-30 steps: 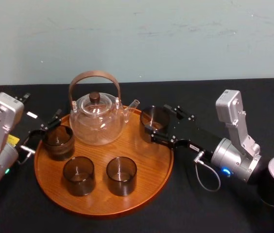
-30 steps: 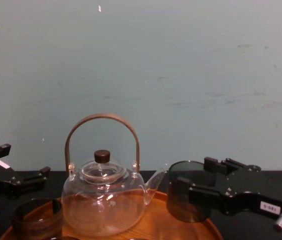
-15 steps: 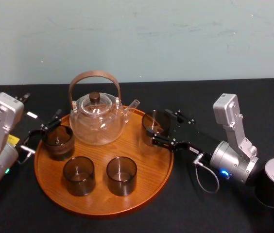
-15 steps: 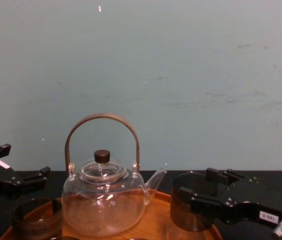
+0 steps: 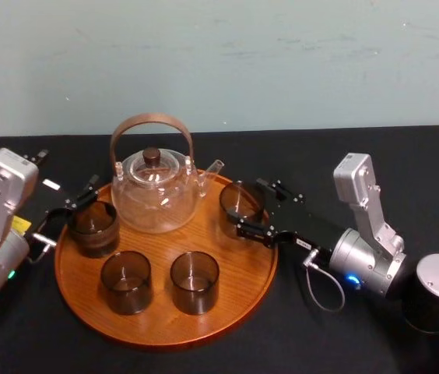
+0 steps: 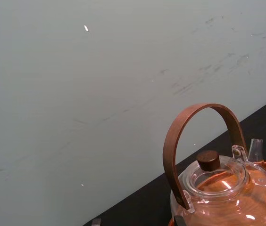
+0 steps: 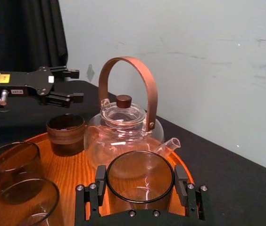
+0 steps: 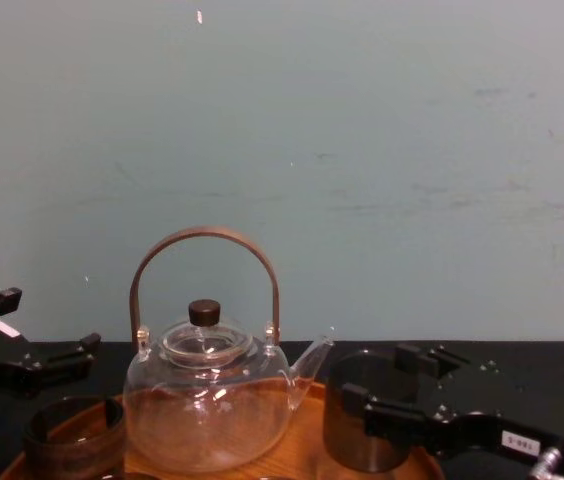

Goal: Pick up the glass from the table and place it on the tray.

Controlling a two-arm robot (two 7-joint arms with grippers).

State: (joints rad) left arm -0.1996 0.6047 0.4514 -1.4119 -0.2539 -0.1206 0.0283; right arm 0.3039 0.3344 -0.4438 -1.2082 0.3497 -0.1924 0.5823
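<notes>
The right tool (image 5: 254, 206) reaches in from the robot's right, low and roughly level, and its fingers are clamped on opposite sides of the glass (image 5: 240, 199), which therefore lies directly between them at the tip of that arm. The glass stands upright, mouth up, over the right rear part of the tray (image 5: 235, 300), inside the rim. From the chest view its base looks down at about rim level, but whether it touches the wood cannot be told. Just beside it on the robot's left is the spout of the teapot (image 5: 156, 195), close but apart, so any release and retreat would best go back toward the right, away from the spout. The glass is a short, straight-walled tumbler of smoky brown tint, empty, and see-through enough that the tray's colour shows through it. Three similar tumblers (image 5: 126, 280) already stand on the tray. The left tool (image 5: 75, 204) hangs with its fingers apart at the tray's left edge, near the leftmost tumbler, above the black worktop (image 5: 375, 156), holding nothing.
</notes>
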